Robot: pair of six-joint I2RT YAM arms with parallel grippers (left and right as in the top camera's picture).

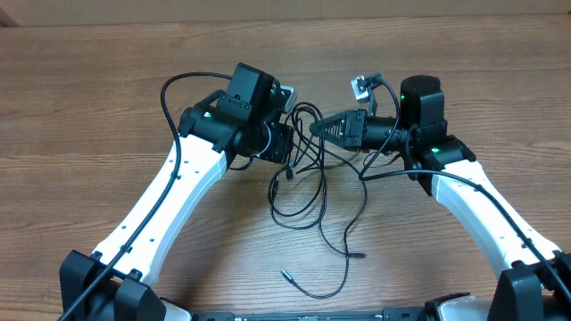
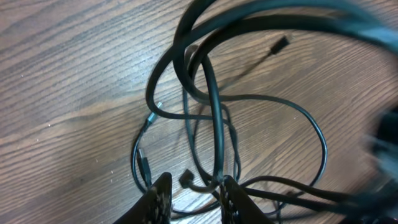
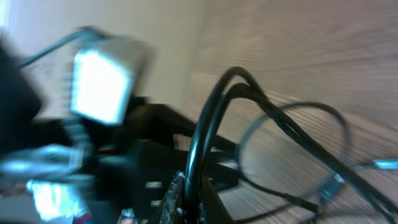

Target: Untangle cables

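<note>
Right gripper (image 3: 188,198) clamped on cables (image 1: 303,192), lifted over middle of table (image 1: 89,89). Left gripper (image 2: 196,200) jaws narrow but apart, one strand between. Loose ends toward near edge.

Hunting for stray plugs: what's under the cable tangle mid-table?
Only bare wooden table shows through the loops of the cables, with two plug ends lying loose nearer the front. Whatever sits beneath the left arm and right arm is covered.

cables (image 1: 299,143) sprawled at centre, table (image 1: 107,80) open left, right, beyond
</note>
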